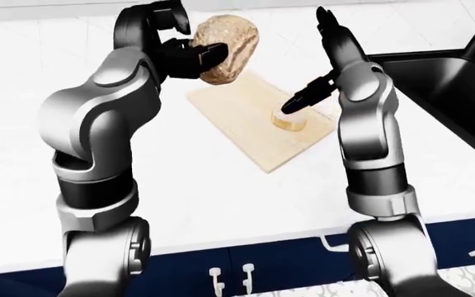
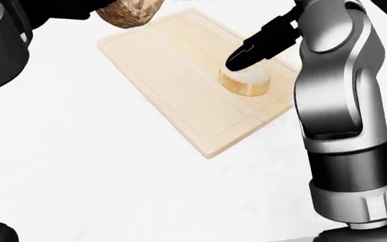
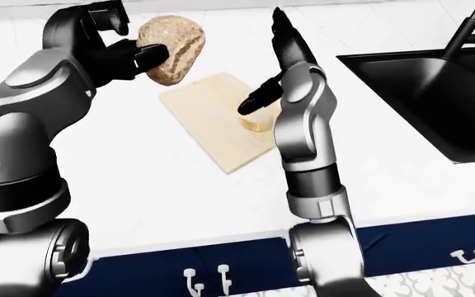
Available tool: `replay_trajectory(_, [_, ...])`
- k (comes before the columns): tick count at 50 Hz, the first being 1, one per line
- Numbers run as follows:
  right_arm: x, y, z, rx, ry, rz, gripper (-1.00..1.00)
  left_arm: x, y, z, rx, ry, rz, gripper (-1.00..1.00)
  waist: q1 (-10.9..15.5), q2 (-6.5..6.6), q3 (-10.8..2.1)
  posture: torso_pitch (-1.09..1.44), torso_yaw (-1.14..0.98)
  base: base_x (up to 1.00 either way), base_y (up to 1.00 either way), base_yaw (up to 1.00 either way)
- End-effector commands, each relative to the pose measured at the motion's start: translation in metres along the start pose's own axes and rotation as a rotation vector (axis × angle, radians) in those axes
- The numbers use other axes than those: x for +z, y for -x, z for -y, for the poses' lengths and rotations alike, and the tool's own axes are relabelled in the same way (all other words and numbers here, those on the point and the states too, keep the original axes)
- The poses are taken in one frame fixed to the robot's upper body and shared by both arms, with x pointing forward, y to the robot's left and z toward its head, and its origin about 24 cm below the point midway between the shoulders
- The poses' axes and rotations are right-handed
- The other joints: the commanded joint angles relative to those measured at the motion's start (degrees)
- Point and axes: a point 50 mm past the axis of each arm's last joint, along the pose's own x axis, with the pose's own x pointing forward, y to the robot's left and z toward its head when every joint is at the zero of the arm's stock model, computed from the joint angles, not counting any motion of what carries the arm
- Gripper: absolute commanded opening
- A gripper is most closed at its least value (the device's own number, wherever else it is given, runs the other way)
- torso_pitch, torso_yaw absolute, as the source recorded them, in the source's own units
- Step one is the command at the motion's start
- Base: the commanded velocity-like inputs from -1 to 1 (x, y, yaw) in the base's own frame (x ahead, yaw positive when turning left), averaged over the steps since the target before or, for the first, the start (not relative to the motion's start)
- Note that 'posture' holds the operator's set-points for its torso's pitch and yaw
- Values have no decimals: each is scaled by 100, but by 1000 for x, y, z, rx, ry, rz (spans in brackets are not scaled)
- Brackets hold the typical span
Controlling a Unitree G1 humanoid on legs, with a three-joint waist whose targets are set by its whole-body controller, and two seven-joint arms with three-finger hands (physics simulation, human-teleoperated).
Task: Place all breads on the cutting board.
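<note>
My left hand [image 1: 171,49] has its dark fingers [image 1: 207,54] pressed against the side of a brown, rough-crusted bread loaf [image 1: 229,48], gripping it. The loaf is lifted clear of the counter and hangs above the upper-left corner of the cutting board [image 1: 246,127] in the left-eye view; in the head view only its lower edge shows at the top of the picture, over the board's corner.

My right hand [image 1: 320,59] is spread: one finger points up toward the top of the left-eye view, another dark finger [image 2: 257,50] reaches down and to the left, its tip just over the small round bread [image 2: 246,82]. I cannot tell whether the tip touches it. Nothing is enclosed by this hand.

The small round bread lies flat on the board, toward its right half in the head view. The board is pale wood, set at an angle on the white counter [image 1: 221,192].

A black sink [image 3: 427,93] sits to the right in the right-eye view, with a dark faucet [image 3: 467,28] at its upper edge. Dark blue cabinet fronts [image 3: 221,266] run along the bottom.
</note>
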Motion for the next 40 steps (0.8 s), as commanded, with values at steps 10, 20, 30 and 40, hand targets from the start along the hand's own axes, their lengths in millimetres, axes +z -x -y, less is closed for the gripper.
replay_trajectory(10, [35,9,35,-85,-1,94,100,5,-21,12,-30,-74,70,-100,20,-56,-183,0,0,0,0,0])
replay_trajectory(20, [45,22,51,-110,-6,127,100,-13,-60,29,-51,-157,16,-100,55,-107,-197,0,0,0,0,0])
replay_trajectory(30, [29,33,57,-124,-15,112,100,-22,-87,38,-35,-251,-32,-100,74,-188,-233,0,0,0,0,0])
replay_trajectory(40, [31,35,65,-138,-19,113,100,-32,-89,46,-45,-311,-64,-100,49,-188,-248,0,0,0,0,0])
